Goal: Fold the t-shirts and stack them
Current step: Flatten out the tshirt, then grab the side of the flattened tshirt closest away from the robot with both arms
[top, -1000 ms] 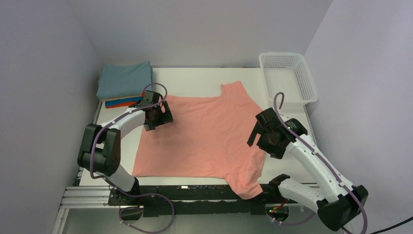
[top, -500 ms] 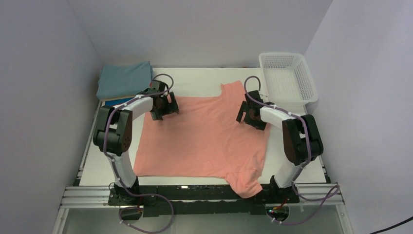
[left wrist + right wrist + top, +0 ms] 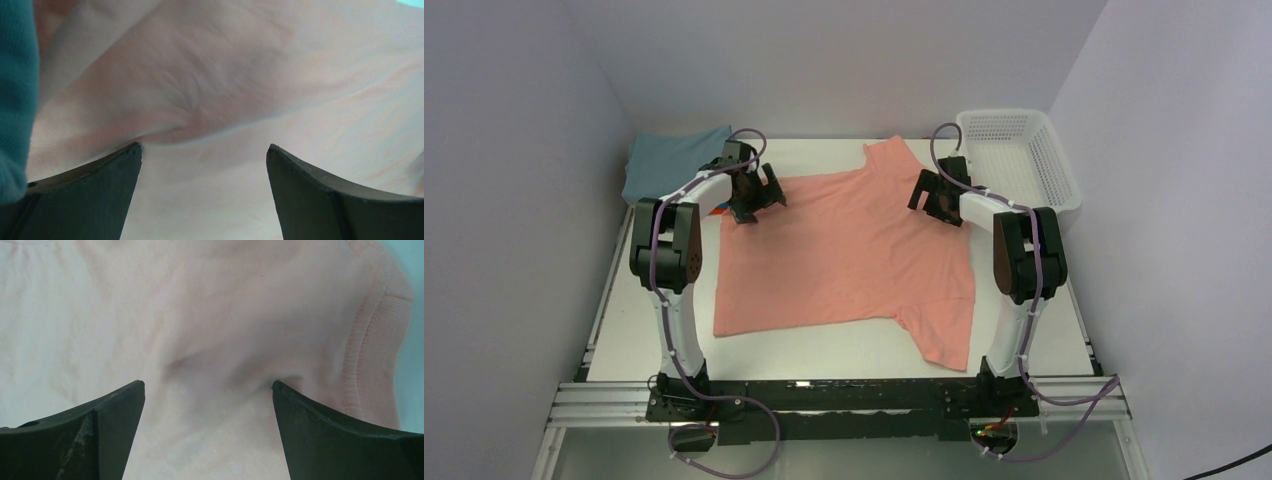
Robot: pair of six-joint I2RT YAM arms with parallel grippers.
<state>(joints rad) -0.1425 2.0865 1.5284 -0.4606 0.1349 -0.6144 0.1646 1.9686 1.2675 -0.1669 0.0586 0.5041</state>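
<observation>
A salmon-pink t-shirt (image 3: 849,250) lies spread flat on the white table, one sleeve toward the near edge, another at the far edge. My left gripper (image 3: 754,195) is open and sits on the shirt's far left corner; in the left wrist view (image 3: 204,150) pink cloth (image 3: 225,90) puckers at its fingertips. My right gripper (image 3: 934,195) is open on the shirt's far right part; in the right wrist view (image 3: 207,387) the cloth (image 3: 200,315) lies under it, with a ribbed hem (image 3: 375,340) to the right. A stack of folded t-shirts (image 3: 669,160), teal on top, lies at the far left.
A white mesh basket (image 3: 1064,180) stands at the far right corner, just right of my right arm. Grey walls close in the table on the left, back and right. Teal cloth (image 3: 15,100) fills the left edge of the left wrist view.
Both grippers have moved toward the far edge, and the pink shirt has slid away from the near edge with them. The sleeve that hung over the near edge now lies on the table.
</observation>
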